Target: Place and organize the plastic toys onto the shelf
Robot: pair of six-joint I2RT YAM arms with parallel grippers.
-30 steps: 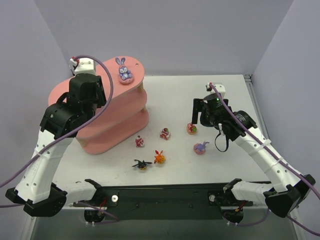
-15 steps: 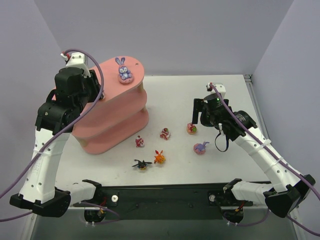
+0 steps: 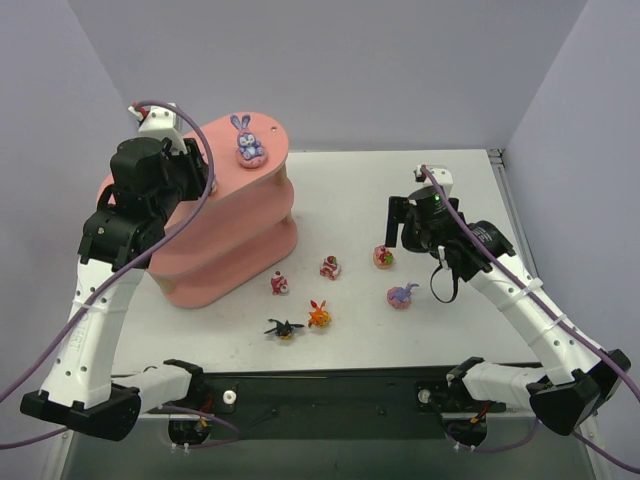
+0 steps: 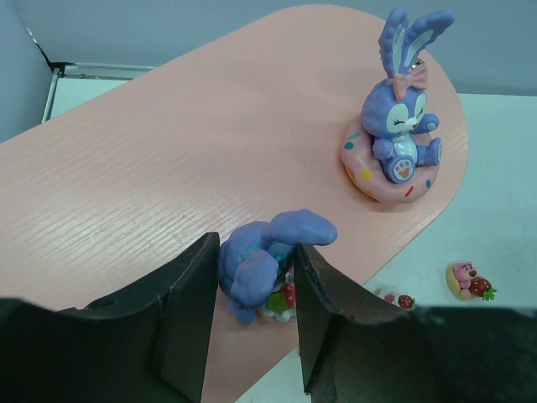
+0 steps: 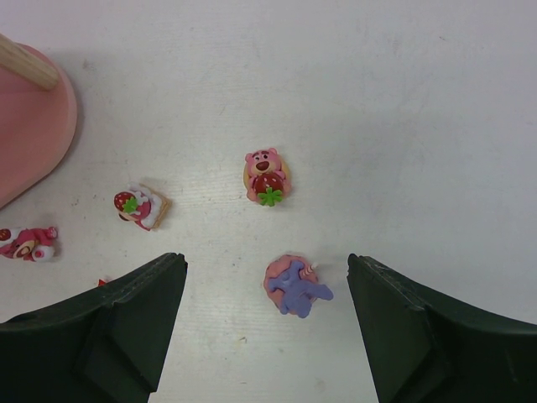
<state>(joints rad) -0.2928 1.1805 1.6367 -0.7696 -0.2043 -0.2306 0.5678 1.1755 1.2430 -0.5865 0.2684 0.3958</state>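
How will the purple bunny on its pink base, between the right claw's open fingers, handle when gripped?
The purple bunny looks like hard moulded plastic: probably stiff and light. Small and rounded, it may slip or twist in the right claw. Its pink base likely stops rolling.

Bright, diffuse overhead lighting, no glare. Top view: the white table (image 3: 400, 190) is evenly lit, and shadows are faint and short. Left wrist view: on the left claw (image 4: 256, 252), the fingers (image 4: 185, 319) appear near-black and detail-poor close to the lens. The purple bunny (image 4: 252, 273) clamped between them is slightly soft; the seated bunny (image 4: 396, 126) beyond the claw is crisp. Right wrist view: the wide-apart fingers of the right claw (image 5: 264, 262) are equally dark. The pink bear (image 5: 268, 176) ahead of it is sharp, and soft shade fringes the shelf (image 5: 25, 126) ahead-left.
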